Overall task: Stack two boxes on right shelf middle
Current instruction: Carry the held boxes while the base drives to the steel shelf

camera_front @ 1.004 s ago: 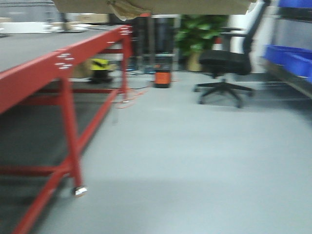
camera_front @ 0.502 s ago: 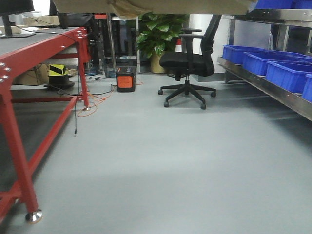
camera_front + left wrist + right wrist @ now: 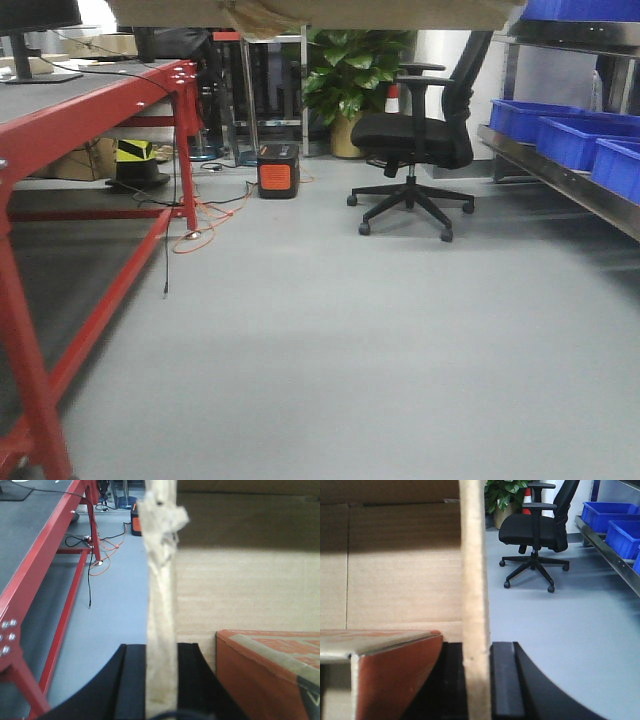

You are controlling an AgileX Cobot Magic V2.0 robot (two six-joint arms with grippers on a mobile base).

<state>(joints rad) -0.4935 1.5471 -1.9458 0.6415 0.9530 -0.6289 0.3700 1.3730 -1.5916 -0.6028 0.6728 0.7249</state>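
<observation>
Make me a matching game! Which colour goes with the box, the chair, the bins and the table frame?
Things:
1. box
2. chair
3. bins
4. table frame

Colours:
A. blue
B. red
C. brown
D. black

Pairs: 1-C, 2-D, 3-A, 4-B
</observation>
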